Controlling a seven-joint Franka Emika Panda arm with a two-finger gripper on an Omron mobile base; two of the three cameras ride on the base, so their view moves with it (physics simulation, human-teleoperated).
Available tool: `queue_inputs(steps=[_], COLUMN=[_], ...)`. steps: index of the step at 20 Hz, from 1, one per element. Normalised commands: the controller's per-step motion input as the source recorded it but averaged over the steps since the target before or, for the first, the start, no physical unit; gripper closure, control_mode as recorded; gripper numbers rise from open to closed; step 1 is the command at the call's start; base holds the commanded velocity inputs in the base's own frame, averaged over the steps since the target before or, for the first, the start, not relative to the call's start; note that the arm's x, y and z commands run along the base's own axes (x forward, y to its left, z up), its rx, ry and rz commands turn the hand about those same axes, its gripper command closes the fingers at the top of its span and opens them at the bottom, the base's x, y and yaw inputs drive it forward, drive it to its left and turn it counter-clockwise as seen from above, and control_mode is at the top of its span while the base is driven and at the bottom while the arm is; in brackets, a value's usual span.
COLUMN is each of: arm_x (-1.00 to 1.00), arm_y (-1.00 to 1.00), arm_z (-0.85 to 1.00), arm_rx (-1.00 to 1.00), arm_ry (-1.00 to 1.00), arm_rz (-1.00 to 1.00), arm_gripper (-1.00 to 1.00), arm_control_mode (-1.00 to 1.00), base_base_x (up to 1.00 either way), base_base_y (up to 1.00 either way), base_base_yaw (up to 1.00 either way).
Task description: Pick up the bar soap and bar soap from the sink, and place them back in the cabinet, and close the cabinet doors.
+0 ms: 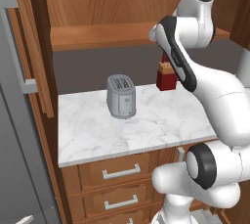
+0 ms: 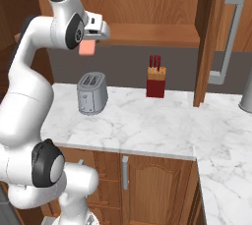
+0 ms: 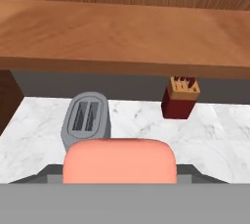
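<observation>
A: Holding one bar soap [image 3: 119,161], our end effector [image 2: 88,46] is clamped on it, up in front of the cabinet [image 2: 147,3], just short of the plank shelf [image 3: 122,32] and a little below its front edge. In the right base view the bar hangs pink under the hand.

B: How do we think it will handle?

A: We judge it light, stiff and fairly slick: a small flat bar with rounded corners. We have it across its flat body, and that looks like the right place to take hold; a pinch near a rounded end could let it squirt out. We'd set it flat on the shelf before letting go.

B: And the second bar, the sink?

A: We cannot place either from here.

B: What lies beyond the hand?

A: Below it, the marble countertop [image 1: 146,130] carries a grey toaster [image 1: 120,96] near the middle and a dark red knife block [image 2: 155,82] toward the back edge. One cabinet door [image 2: 209,37] stands open at the right, its grey bar handle [image 2: 229,42] facing us, so closing is not yet done.

B: Any writing or brand?

A: None we can read, on the soap, toaster or block.
</observation>
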Motion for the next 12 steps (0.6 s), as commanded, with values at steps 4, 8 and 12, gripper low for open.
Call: queue_inputs(steps=[4,8,12], arm_x=[0.14,0.06,0.1], arm_y=[0.0,-0.02,-0.04], arm_z=[0.1,0.01,0.0], arm_rx=[0.0,0.0,0.0], arm_ry=[-0.04,-0.18,-0.23], arm_rz=[0.0,0.0,0.0], arm_gripper=[1.0,1.0,1.0], arm_control_mode=[-1.0,-1.0,-1.0], base_base_x=[0.0,0.0,0.0], base_base_y=[0.0,0.0,0.0], base_base_yaw=[0.0,0.0,0.0])
